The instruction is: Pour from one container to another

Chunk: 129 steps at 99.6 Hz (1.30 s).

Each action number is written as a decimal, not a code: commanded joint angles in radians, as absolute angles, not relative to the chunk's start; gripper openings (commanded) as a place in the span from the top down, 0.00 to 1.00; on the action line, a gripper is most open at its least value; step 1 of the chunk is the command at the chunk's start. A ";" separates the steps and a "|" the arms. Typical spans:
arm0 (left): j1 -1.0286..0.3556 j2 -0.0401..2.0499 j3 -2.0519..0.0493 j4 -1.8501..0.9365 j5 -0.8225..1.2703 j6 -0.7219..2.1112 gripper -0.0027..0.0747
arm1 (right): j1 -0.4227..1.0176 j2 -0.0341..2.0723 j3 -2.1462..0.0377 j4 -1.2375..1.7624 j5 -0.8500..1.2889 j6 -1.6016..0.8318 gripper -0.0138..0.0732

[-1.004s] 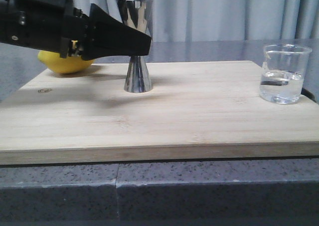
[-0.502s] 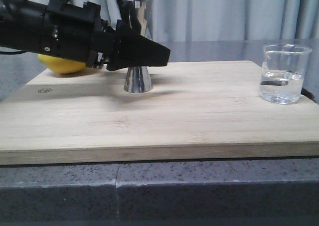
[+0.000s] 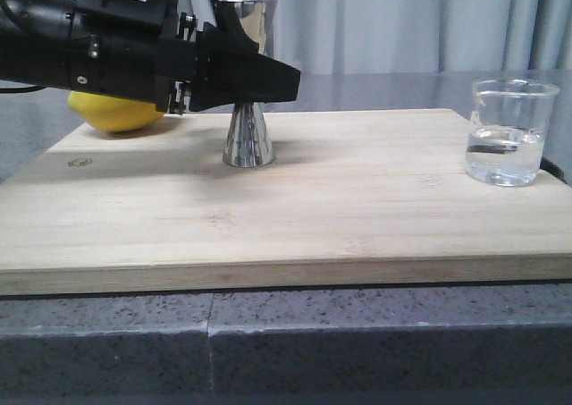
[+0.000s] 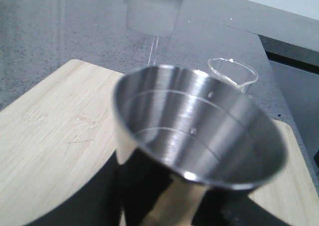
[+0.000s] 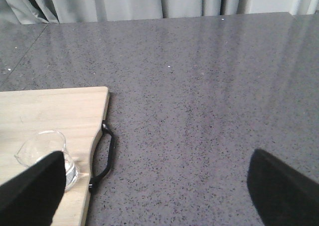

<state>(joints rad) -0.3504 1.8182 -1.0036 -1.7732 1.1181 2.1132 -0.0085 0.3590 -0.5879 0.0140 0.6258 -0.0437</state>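
Left black end effector [image 3: 268, 81] hiding waist of shiny steel hourglass jigger [image 3: 248, 141] left of centre on pale wooden board [image 3: 295, 199], grip indiscernible, yellow lemon [image 3: 112, 114] half-hidden, clear glass beaker [image 3: 507, 132] at board's right edge, right end effector [image 5: 154, 186] spread wide.

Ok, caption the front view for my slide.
Left gripper at the steel jigger's waist on a wooden board; water-filled beaker far right, lemon behind.

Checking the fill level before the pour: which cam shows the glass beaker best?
Front view: the beaker stands whole and unobstructed on the board's right end, clear liquid visible inside. Left wrist shows only its rim and lip behind the jigger. Right wrist shows it from above, partly hidden by a right pincer finger.
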 commanded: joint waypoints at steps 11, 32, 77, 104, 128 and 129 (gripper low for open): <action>-0.358 1.776 -1.031 -1.849 1.246 2.116 0.68 | -0.015 0.377 -0.621 0.013 0.551 -0.050 0.09; -0.358 1.772 -1.047 -1.849 1.268 2.116 0.68 | -0.015 0.377 -0.621 0.013 0.551 -0.050 0.09; -0.358 1.772 -1.130 -1.849 1.268 2.116 0.68 | -0.013 0.377 -0.621 0.017 0.528 -0.080 0.09; -0.358 1.770 -1.159 -1.849 1.268 2.056 0.68 | 0.046 0.417 -0.632 0.031 0.504 -0.123 0.09; -0.358 1.714 -1.159 -1.832 1.268 2.052 0.68 | 0.145 0.544 -0.689 0.038 0.497 -0.140 0.09; -0.358 1.710 -1.159 -1.829 1.268 2.052 0.68 | 0.148 0.548 -0.692 0.038 0.493 -0.140 0.09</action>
<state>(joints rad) -0.3504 1.7888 -1.1285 -1.7622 1.1554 2.0644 0.1192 0.5003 -0.6425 0.0324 0.5857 -0.1265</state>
